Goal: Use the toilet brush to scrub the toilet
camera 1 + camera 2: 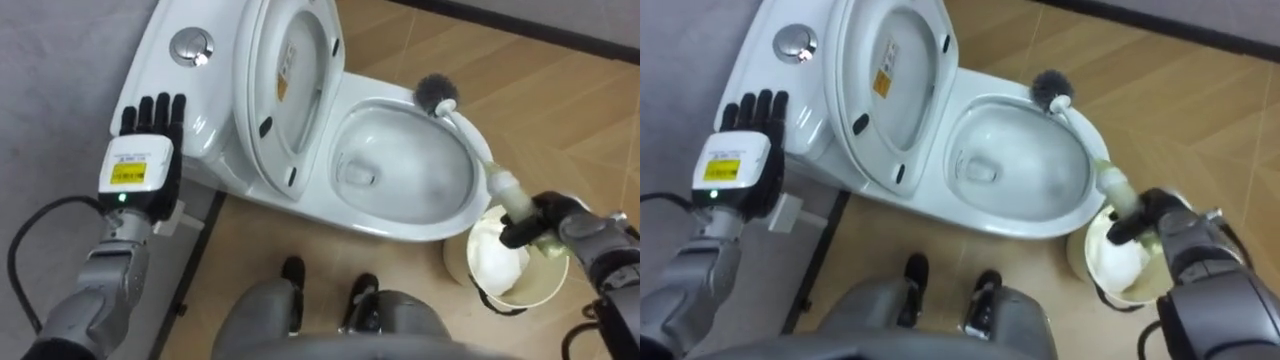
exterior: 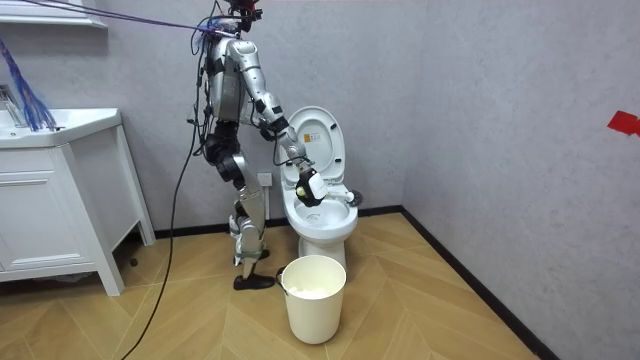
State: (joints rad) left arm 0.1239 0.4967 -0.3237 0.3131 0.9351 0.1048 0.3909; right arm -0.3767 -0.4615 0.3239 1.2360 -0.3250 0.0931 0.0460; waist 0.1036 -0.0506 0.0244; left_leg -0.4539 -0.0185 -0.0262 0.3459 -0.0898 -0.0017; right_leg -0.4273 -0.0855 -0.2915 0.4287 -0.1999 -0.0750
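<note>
The robot stands close against the toilet (image 1: 400, 228), at its side on the room view's left, with a white vanity cabinet (image 2: 50, 220) farther to that side. The seat and lid (image 1: 290, 90) are raised and lean back toward the tank (image 1: 175, 85), which carries a round flush button (image 1: 190, 46) on its top. The toilet brush (image 1: 470, 138) is held in the right hand (image 1: 555, 222), whose fingers are clenched around the lower, thicker end of the white handle. The handle leaves the top of the fist and runs up and away from the robot along the right side of the bowl rim. The dark bristle head (image 1: 437, 92) sits at the far right edge of the rim, well apart from the fingers, over the rim rather than down in the bowl. Whether the bristles touch the porcelain cannot be determined. The fist is positioned off the bowl's near right edge, directly above a cream bucket (image 1: 545, 285) standing on the wood floor just beside the toilet base. The left hand (image 1: 150, 135) is raised near the left side of the tank, back of the hand toward the camera, with its fingers straight, close together and holding nothing. Contact between this hand and the tank cannot be determined.
</note>
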